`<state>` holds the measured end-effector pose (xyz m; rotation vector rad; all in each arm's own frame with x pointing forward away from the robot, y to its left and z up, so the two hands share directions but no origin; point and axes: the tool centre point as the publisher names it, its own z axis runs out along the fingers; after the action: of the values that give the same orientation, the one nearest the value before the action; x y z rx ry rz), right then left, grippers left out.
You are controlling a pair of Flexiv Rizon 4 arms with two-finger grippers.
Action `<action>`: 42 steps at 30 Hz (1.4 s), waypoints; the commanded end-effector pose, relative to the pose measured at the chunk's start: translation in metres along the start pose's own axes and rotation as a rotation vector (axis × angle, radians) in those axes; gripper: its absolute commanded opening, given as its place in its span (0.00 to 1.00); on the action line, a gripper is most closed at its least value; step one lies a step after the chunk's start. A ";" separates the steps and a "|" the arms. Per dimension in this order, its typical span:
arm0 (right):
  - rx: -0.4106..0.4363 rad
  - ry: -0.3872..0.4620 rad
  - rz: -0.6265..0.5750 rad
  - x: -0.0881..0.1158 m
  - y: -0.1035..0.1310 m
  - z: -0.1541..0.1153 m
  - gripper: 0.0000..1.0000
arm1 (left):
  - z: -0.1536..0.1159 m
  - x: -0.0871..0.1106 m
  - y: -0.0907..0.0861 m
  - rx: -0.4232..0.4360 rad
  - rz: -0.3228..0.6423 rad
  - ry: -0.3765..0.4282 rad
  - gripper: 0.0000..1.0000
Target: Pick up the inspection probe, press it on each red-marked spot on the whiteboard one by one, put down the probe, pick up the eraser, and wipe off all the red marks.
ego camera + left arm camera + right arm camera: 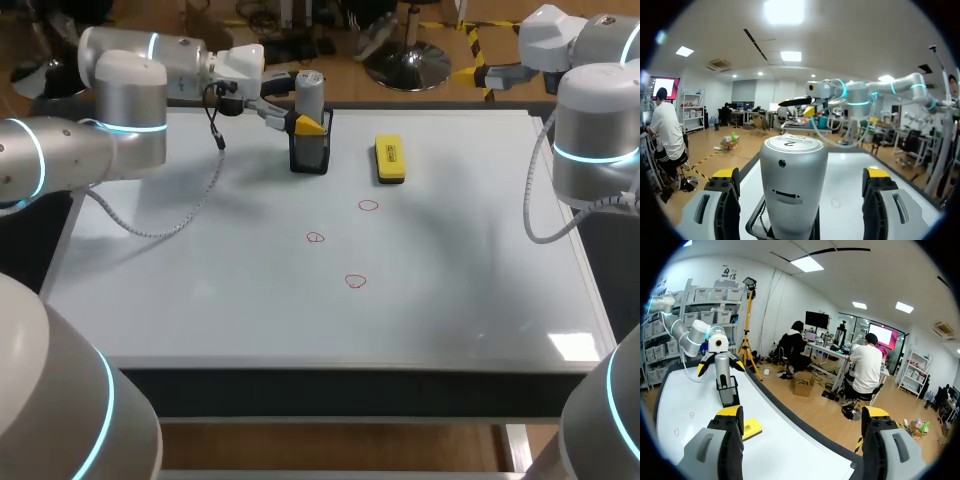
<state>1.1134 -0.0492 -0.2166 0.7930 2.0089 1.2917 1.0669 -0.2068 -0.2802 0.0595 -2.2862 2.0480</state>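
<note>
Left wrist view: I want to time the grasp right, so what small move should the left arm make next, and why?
Probably close the left gripper on the probe. The probe stands upright in its black mesh holder, between the two yellow-tipped fingers, with a gap visible on each side, so it is not gripped yet and a lift would leave it behind.

One probe (pixel 309 92), one mesh holder (pixel 310 155), one eraser (pixel 389 159), three red marks (pixel 315 238).
</note>
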 end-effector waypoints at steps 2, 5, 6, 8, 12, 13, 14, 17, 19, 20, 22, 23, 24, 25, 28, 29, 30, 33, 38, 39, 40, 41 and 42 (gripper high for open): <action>0.001 0.001 0.000 -0.001 0.000 0.000 1.00 | -0.004 -0.001 0.000 0.000 0.002 -0.003 0.37; 0.001 0.001 0.000 -0.001 0.000 0.000 1.00 | -0.007 0.000 -0.003 0.001 0.013 0.003 0.00; 0.001 0.001 0.000 -0.001 0.000 0.000 1.00 | -0.008 0.001 -0.004 0.000 0.015 0.002 0.00; 0.001 0.001 0.000 -0.001 0.000 0.000 1.00 | -0.010 0.002 -0.005 -0.001 0.020 0.001 0.00; 0.001 0.001 0.000 -0.001 0.000 0.000 1.00 | -0.011 0.003 -0.009 -0.001 0.028 0.000 0.00; 0.001 0.001 0.000 -0.001 0.000 0.000 1.00 | -0.011 0.004 -0.010 -0.001 0.031 0.000 0.00; 0.001 0.001 0.000 -0.001 0.000 0.000 1.00 | -0.011 0.005 -0.012 0.000 0.033 -0.001 0.00; 0.001 0.001 0.000 -0.001 0.000 0.000 1.00 | -0.011 0.007 -0.019 0.004 0.040 -0.002 0.00; 0.001 0.001 0.000 -0.001 0.000 0.000 1.00 | -0.010 0.008 -0.024 0.006 0.045 -0.001 0.00; 0.001 0.001 0.000 -0.001 0.000 0.000 1.00 | -0.009 0.009 -0.027 0.007 0.046 -0.001 0.00; 0.001 0.001 0.000 -0.001 0.000 0.000 1.00 | -0.008 0.009 -0.033 0.010 0.053 0.003 0.00; 0.001 0.001 0.000 -0.001 0.000 0.000 1.00 | -0.008 0.009 -0.036 0.011 0.053 0.003 0.00; 0.001 0.001 0.000 -0.001 0.000 0.000 1.00 | -0.008 0.009 -0.039 0.012 0.058 0.006 0.00; 0.001 0.001 0.000 -0.001 0.000 0.000 1.00 | -0.008 0.010 -0.043 0.014 0.059 0.007 0.00; 0.001 0.001 0.000 -0.001 0.000 0.000 1.00 | -0.009 0.010 -0.053 0.015 0.056 0.003 0.00; 0.001 0.001 0.000 -0.001 0.000 0.000 1.00 | -0.009 0.010 -0.056 0.012 0.063 -0.002 0.00; 0.001 0.001 0.000 -0.001 0.000 0.000 1.00 | -0.010 0.010 -0.060 0.013 0.063 -0.002 0.00; 0.001 0.001 0.000 -0.001 0.000 0.000 1.00 | -0.011 0.010 -0.071 0.012 0.071 -0.013 0.00; 0.001 0.001 0.000 -0.001 0.000 0.000 1.00 | -0.013 0.011 -0.091 0.008 0.083 -0.030 0.00; 0.001 0.001 0.000 -0.001 0.000 0.000 1.00 | -0.013 0.012 -0.096 0.002 0.083 -0.037 0.00; 0.001 0.001 0.000 -0.001 0.000 0.000 1.00 | -0.013 0.012 -0.100 -0.002 0.081 -0.038 0.00; 0.001 0.001 0.000 -0.001 0.000 0.000 1.00 | -0.013 0.013 -0.104 -0.002 0.088 -0.044 0.00; 0.001 0.001 0.000 -0.001 0.000 0.000 1.00 | -0.014 0.014 -0.108 -0.006 0.088 -0.051 0.00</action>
<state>1.1134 -0.0492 -0.2166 0.7930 2.0089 1.2917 1.0713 -0.2061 -0.1850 -0.0196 -2.3205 2.1236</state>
